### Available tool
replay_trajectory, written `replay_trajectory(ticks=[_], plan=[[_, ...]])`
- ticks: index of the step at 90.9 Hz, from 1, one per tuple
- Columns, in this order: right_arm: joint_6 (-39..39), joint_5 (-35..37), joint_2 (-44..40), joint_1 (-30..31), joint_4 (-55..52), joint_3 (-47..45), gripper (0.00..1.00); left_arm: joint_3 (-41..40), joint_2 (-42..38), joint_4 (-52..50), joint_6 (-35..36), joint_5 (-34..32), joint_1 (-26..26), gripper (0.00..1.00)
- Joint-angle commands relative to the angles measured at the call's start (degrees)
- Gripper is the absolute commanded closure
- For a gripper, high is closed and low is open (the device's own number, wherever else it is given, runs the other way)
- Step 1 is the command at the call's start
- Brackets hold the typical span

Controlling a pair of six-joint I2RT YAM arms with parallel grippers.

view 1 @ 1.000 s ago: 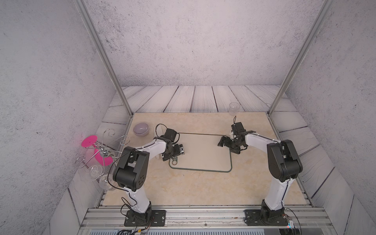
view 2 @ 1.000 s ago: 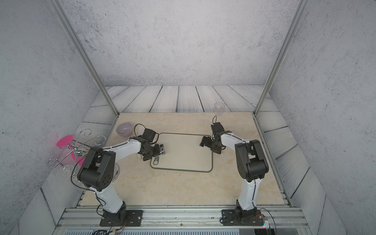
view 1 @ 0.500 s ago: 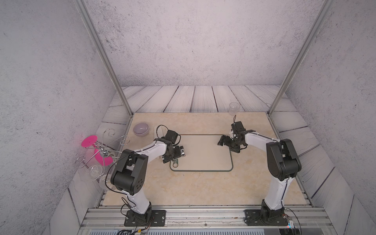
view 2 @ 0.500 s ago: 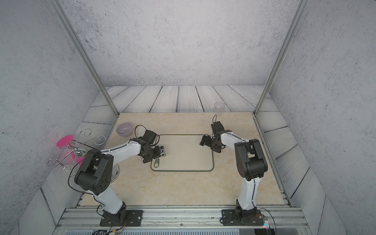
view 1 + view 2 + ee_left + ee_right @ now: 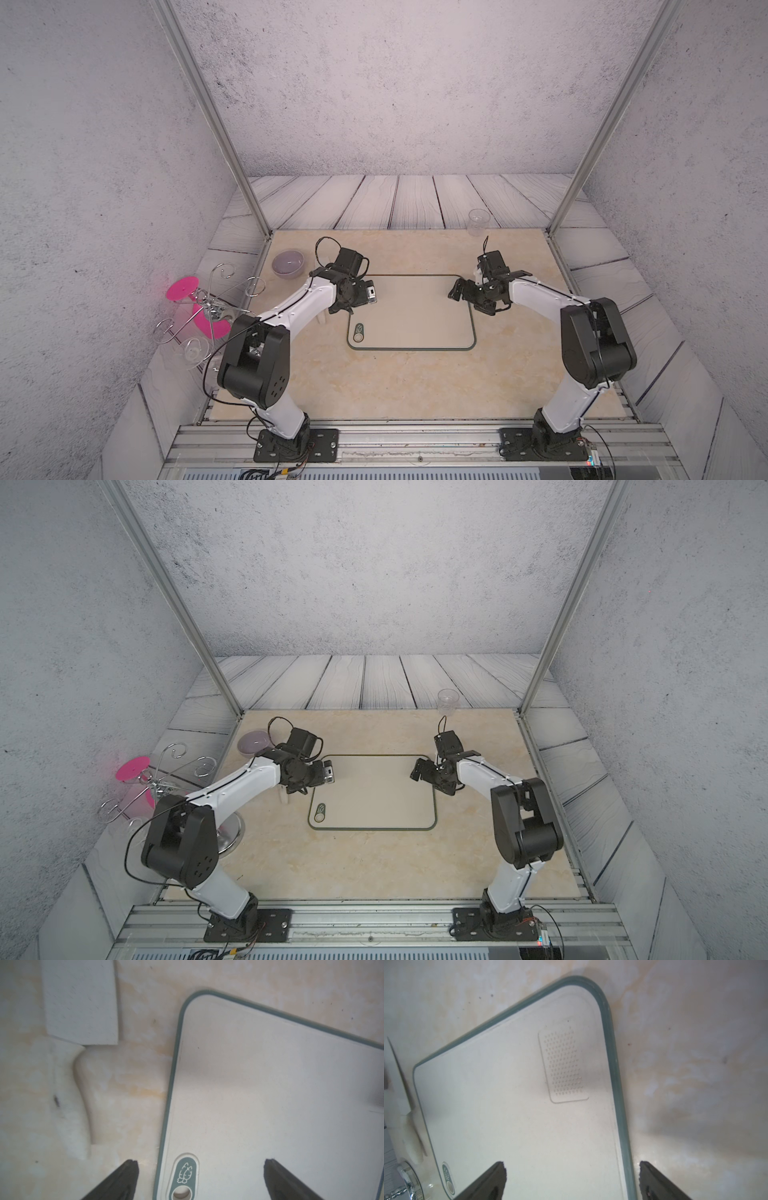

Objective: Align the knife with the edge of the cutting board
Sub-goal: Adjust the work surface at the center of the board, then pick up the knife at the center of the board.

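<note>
Farthest left, a chrome wire rack point(image 5: 208, 299) with curled hooks is seen off the marbled beige tabletop point(image 5: 374, 382), pink-and-clear glassware caught in it, and a smooth, round lilac-grey bowl point(image 5: 287, 262) is set on the tabletop near its far left corner. Next, the left gripper point(image 5: 200, 1162) is held low over the left short edge of the cutting board point(image 5: 415, 311). Its dark, tapered fingers point(image 5: 124, 1178) are spread wide and nothing is gripped between them. The knife point(image 5: 81, 1001), matte cream-white with a broad rectangular blade and a short curved handle, is laid flat on the tabletop just beside that short edge, parted from it by a strip of bare table. It is left outside the gap between the fingers, beyond the one over the tabletop, and is touched by neither. Its long axis is run nearly along the board's short edge, slightly off parallel, with the blade turned toward the far wall and the handle toward the robot's bases. Only the handle's end point(image 5: 321, 318) is shown in both top views. The board is flat, pale and round-cornered, rimmed in thin dark green, with an oval hole point(image 5: 185, 1176) in its near left corner and a dimpled patch point(image 5: 562, 1064) near its far right corner. The right gripper point(image 5: 571, 1165) is likewise spread wide and empty, and the board's right edge is straddled by it. A clear cup point(image 5: 478, 222) is stood at the far right.
</note>
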Motion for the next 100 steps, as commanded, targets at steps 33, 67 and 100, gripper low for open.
replay_trajectory(ticks=[33, 67, 100], plan=[[-2.15, 3.63, -17.09, 14.63, 9.02, -13.72, 0.01, -0.72, 4.24, 0.76, 8.51, -6.27, 14.42, 0.11], [-3.47, 4.2, -17.68, 21.31, 11.51, -13.76, 0.01, 2.4, 12.89, 2.49, 12.9, -3.01, 17.68, 0.31], [-3.82, 4.39, -16.57, 21.32, 10.08, -12.6, 0.01, 6.22, 17.73, -1.48, 12.67, -1.36, 18.42, 0.66]])
